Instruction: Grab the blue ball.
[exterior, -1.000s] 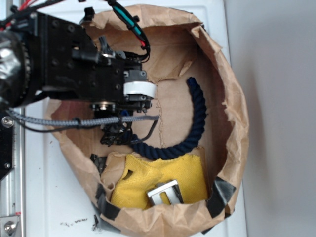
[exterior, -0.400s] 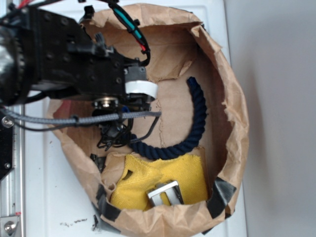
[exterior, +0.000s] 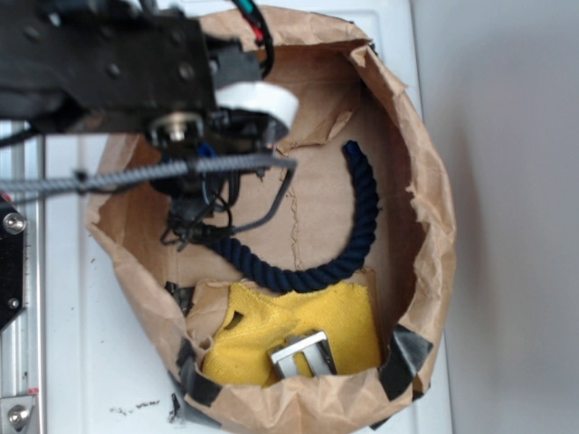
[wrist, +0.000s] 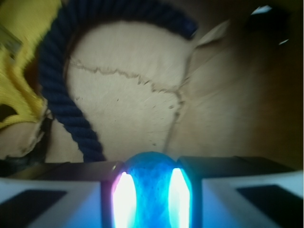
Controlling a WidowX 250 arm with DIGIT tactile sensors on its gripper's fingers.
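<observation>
Blue ball [wrist: 151, 190] pinched between the two fingers [wrist: 52, 190] of the gripper [wrist: 152, 199] at 6 o'clock of the wrist view, pads pressed against its left and right flanks, bright glare streaks on both sides of the sphere. Held clear above the brown paper floor, as far as the wrist view tells. In the exterior view, gripper [exterior: 194, 194] at about 10 o'clock inside the brown paper bag [exterior: 425, 226], largely masked by the black arm [exterior: 99, 63] and a grey braided cable [exterior: 154, 172] crossing in front; only a small blue glimpse of the ball [exterior: 206, 150] beneath the arm, too hidden to say more. Dark navy rope [exterior: 353, 226] curved along the bag floor from roughly 1 o'clock round to 7 o'clock, its lower end just beside the gripper; same rope [wrist: 61, 95] arcing over the top and down the left of the wrist view. Yellow cloth [exterior: 308, 325] at 6 o'clock of the bag, touching the rope's lower bend, with a silver metal clip [exterior: 303, 353] lying on it. Dark tape [exterior: 407, 353] on the bag rim at about 5 o'clock. Bag resting on a white table [exterior: 81, 344].
</observation>
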